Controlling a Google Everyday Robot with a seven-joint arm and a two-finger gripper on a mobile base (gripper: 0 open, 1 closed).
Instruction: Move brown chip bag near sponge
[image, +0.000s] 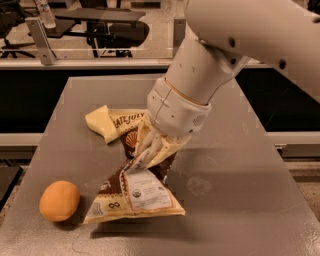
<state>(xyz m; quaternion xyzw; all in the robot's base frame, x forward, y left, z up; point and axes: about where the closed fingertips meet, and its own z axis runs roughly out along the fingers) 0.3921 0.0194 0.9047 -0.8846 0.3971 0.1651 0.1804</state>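
The gripper (151, 149) is low over the middle of the table (240, 195), and its fingers look pressed together on the twisted middle of the bag (145, 196). The bag is bent in two. Its top end points to 11 o'clock from the gripper and touches the sponge (98, 122). Its wide end with the white label hangs just above the table at 6 o'clock. The sponge sits at 10 o'clock from the gripper, just beside it. So the bag looks like it is already right by the sponge, and the job seems almost done. This looks like the step of putting the bag down. The next move would be to set the bag flat, let go, and lift away without dragging the bag along or bumping the sponge. The big white arm (200, 75) goes up from the gripper toward 1 o'clock and hides part of the bag under it. An orange (59, 201) rests at 8 o'clock, just beside the bag's low corner; it cannot be told if they touch. It could roll if the bag pushes it. Nothing stands between the bag and the sponge.
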